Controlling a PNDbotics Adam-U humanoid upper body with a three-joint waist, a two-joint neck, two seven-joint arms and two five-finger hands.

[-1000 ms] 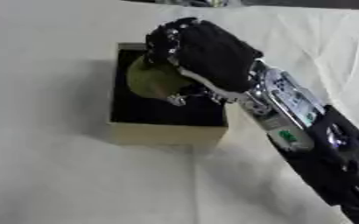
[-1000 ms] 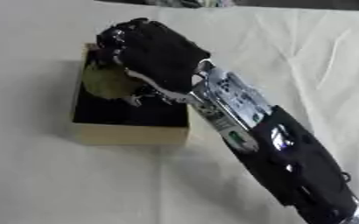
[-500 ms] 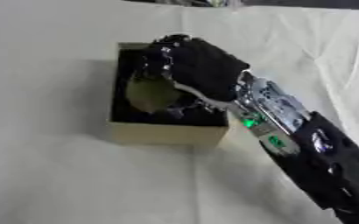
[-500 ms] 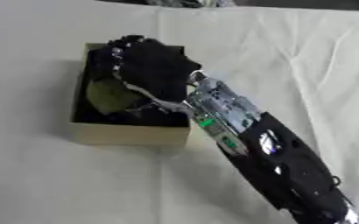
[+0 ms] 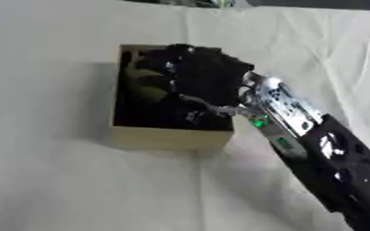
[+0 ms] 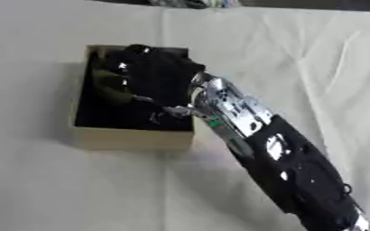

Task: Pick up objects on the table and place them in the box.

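A tan cardboard box [image 5: 171, 137] with a dark inside stands on the white cloth at centre left. My right hand [image 5: 200, 79] reaches down into the box from the right, fingers opened out over an olive-green object [image 5: 145, 85] that sits low inside, by the left wall. The hand covers most of the object, so its shape is unclear. My left hand shows in no view.
The table is covered with a creased white cloth [image 5: 62, 180]. My right forearm [image 6: 275, 153] crosses from the lower right corner to the box. Some small coloured things [image 6: 192, 3] lie at the far edge.
The right hand has gone lower into the box with the olive-green object, which now sits deeper inside. The picture has hardly shifted.
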